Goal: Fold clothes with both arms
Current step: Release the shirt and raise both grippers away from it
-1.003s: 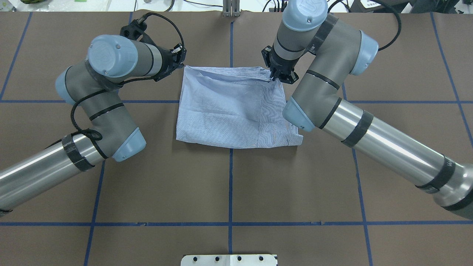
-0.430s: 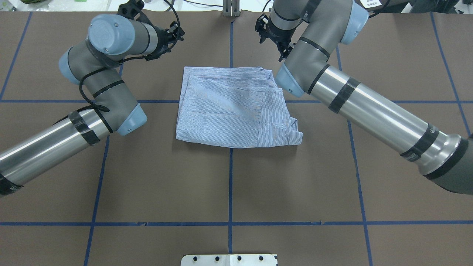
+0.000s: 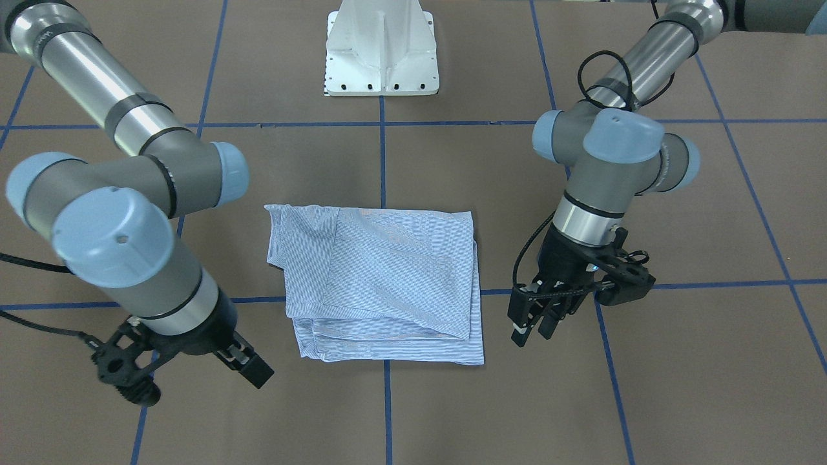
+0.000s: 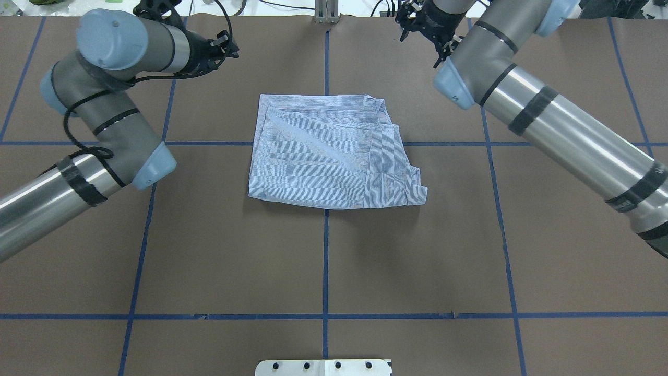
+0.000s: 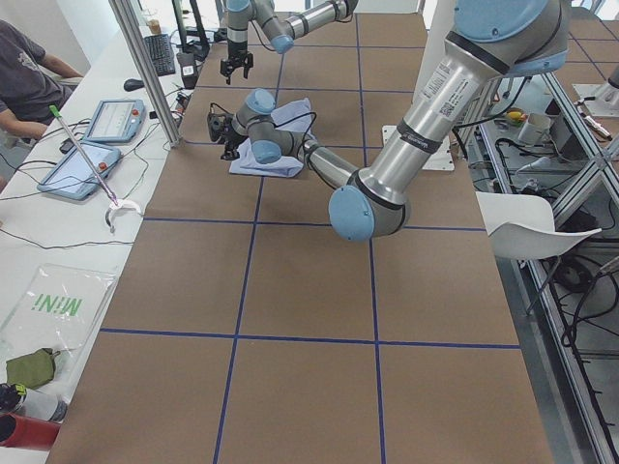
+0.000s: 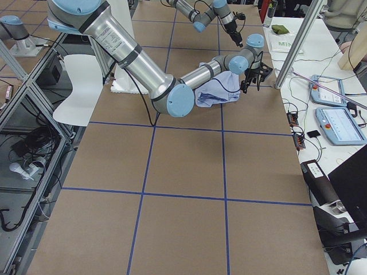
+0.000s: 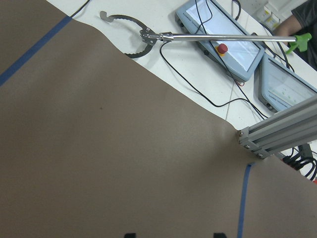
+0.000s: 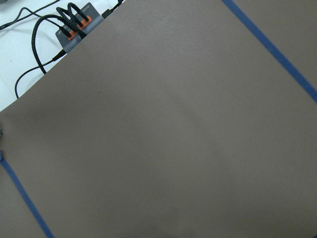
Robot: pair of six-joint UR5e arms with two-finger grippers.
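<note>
The striped shirt (image 4: 329, 151) lies folded into a rough rectangle in the middle of the brown tabletop (image 4: 235, 250), straddling the centre blue tape line. Its layers are stacked unevenly, with stepped edges showing along the far side and a rumpled corner at the near right. Neither arm touches it.

The left gripper (image 3: 531, 334) hangs above the tabletop off the shirt's far left corner, near it but clear of the cloth, pointing down. Its 2 fingers (image 3: 517, 330) stand apart with nothing between them; the left wrist view shows both tips spread over bare brown surface.

The right gripper (image 3: 255, 371) hovers off the shirt's far right corner, also clear of the cloth. I only see it side-on, and its wrist view shows just bare tabletop and tape, but its fingers stand wide open.

Beyond the far edge, on a white bench, a long reach tool (image 7: 198, 36) lies beside 2 tablet-like control pads (image 7: 225, 47).
</note>
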